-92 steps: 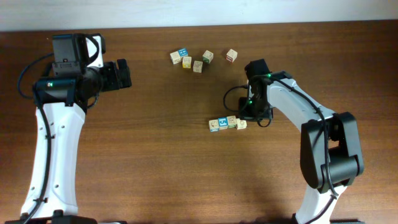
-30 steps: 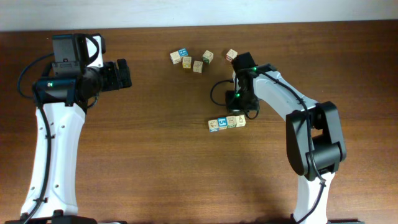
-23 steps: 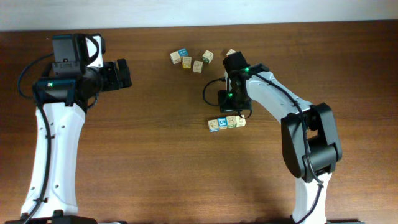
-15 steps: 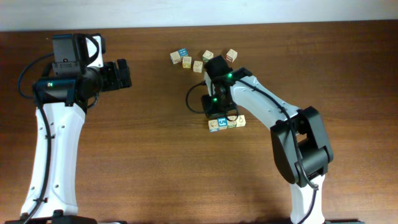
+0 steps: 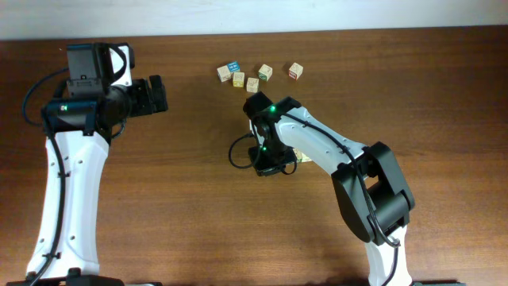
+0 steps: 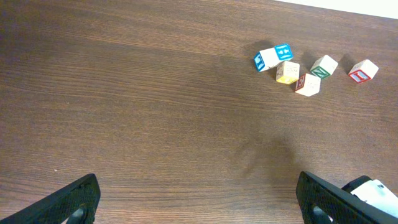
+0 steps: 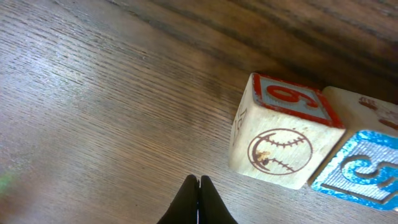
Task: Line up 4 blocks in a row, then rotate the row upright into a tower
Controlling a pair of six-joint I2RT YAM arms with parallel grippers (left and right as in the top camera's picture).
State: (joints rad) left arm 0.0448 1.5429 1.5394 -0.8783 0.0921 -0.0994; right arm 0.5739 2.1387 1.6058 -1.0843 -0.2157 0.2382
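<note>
The brown wooden table (image 5: 175, 206) fills the overhead view. Near its far edge lies a loose cluster of cubes (image 5: 239, 79). They are small and pale with blue, yellow, green and red prints, and one sits a little apart on the cluster's right side.

The left arm (image 5: 67, 175), white with a black wrist, stands well to the left of the cluster. Its wrist is about level with the cluster and points toward it. The right arm (image 5: 325, 147) reaches in from the near right. Its black wrist ends on the near side of the cluster, roughly in line with the cluster's middle and well apart from it.

The left gripper (image 6: 198, 190) is spread as wide as it goes. Its two black fingers (image 6: 78, 199) show at the lower corners of its wrist view, with only bare wood between them. The cluster lies ahead of it and to the right, well apart.

The right gripper (image 7: 198, 198) is closed tight, its fingertips pressed into one thin point, and it has hold of nothing. Whether the tip touches the wood cannot be told.

The blocks (image 7: 292, 102) sit on the near side of the cluster, under the right wrist, so the overhead view hides nearly all of them. The right wrist view shows two:
- The baseball block (image 7: 280, 152) is cream, with a red-framed figure on top and a brown baseball print on its side.
- The blue-and-white block (image 7: 357, 177) touches its right side. The blue-and-white block's top is cream with brown prints.

The closed tip is just beside the baseball block, on the side away from the other block, and does not touch it.
</note>
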